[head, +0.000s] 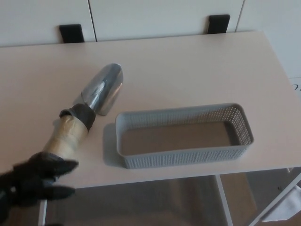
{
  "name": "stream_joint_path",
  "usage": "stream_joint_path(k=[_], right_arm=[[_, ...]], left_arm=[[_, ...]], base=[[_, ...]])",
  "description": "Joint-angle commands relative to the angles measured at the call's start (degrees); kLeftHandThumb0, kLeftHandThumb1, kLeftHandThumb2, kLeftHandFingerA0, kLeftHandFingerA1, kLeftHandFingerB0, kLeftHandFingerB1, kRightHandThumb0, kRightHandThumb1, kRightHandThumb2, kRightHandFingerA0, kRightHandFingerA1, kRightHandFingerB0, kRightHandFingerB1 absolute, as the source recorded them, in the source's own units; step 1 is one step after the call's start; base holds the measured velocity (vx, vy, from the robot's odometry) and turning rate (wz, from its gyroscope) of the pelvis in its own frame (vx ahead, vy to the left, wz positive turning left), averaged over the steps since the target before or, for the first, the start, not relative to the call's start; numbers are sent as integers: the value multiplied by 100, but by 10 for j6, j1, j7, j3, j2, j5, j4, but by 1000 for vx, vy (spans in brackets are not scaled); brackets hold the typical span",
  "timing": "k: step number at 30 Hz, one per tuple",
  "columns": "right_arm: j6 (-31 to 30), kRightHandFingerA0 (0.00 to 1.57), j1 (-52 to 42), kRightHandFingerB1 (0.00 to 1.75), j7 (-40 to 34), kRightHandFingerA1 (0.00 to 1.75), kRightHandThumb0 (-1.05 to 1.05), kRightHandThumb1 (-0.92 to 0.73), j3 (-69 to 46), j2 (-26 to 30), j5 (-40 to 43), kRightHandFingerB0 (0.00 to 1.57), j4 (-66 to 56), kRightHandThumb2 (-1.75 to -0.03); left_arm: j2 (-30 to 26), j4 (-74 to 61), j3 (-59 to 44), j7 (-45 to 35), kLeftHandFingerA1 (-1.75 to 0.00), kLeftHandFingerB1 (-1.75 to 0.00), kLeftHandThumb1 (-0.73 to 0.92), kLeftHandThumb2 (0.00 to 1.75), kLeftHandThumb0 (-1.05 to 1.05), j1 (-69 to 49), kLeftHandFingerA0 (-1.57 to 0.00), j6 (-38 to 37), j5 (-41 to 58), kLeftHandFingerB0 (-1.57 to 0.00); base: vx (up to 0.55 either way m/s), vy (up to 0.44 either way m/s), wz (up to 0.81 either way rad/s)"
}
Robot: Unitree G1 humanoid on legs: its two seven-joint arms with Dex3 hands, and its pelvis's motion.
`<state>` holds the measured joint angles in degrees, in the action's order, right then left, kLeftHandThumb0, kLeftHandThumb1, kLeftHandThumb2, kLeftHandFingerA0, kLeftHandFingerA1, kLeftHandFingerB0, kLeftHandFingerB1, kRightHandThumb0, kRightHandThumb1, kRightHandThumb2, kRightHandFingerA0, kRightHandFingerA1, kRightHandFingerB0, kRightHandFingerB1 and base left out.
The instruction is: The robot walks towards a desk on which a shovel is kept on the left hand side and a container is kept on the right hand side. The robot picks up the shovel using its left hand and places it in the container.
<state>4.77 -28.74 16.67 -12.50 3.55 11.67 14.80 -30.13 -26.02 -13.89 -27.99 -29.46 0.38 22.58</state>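
Note:
The shovel lies on the left of the pale desk, its shiny metal scoop pointing up and right, its tan wrapped handle running down-left. My left hand has come up at the lower left corner, black fingers spread apart, covering the dark end of the handle; whether it touches the handle is unclear. The grey perforated container sits on the right, long side across, nothing inside. My right hand does not show.
Two black brackets stand at the desk's back edge against white cabinet fronts. The desk's front edge runs just below the container, with white legs and floor beneath.

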Motion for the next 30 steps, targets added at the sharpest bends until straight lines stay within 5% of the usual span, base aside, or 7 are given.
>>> stream_joint_path(k=[1,7,8,9,11,13,30], right_arm=[[-15,84,10,47,-6,51,-32,-46,-11,17,7,65,-18,-52],[-12,86,18,47,-6,50,-35,-44,-11,18,6,69,-12,-52],[-15,87,19,47,-8,50,-34,-45,-11,18,5,67,-12,-52],[-15,87,18,47,-9,50,-33,-46,-10,18,4,67,-12,-52],[-18,88,18,47,-9,50,-33,-45,-11,17,5,68,-13,-52],[-15,89,20,47,-6,50,-33,-44,-12,18,7,69,-11,-52],[-11,89,20,47,-8,50,-34,-45,-8,16,0,68,-15,-52]], left_arm=[[-114,-108,-183,174,-48,-43,39,68,-51,385,-47,13,109,-36],[-104,46,-20,167,-43,-37,43,71,-61,467,-23,41,-195,-17],[-104,69,4,163,-51,-49,29,87,-29,476,-7,43,-222,-6],[-105,83,19,158,-32,-27,51,56,-56,482,-21,49,-236,-16],[-104,129,65,152,-49,-47,29,87,-33,499,-1,58,-281,0],[-102,148,90,155,-37,-28,45,75,-70,507,-4,67,-308,-7],[-40,169,239,191,-24,-13,43,80,-69,453,-2,193,-415,-4]], base=[[0,0,0],[0,0,0],[0,0,0],[0,0,0],[0,0,0],[0,0,0],[0,0,0]])
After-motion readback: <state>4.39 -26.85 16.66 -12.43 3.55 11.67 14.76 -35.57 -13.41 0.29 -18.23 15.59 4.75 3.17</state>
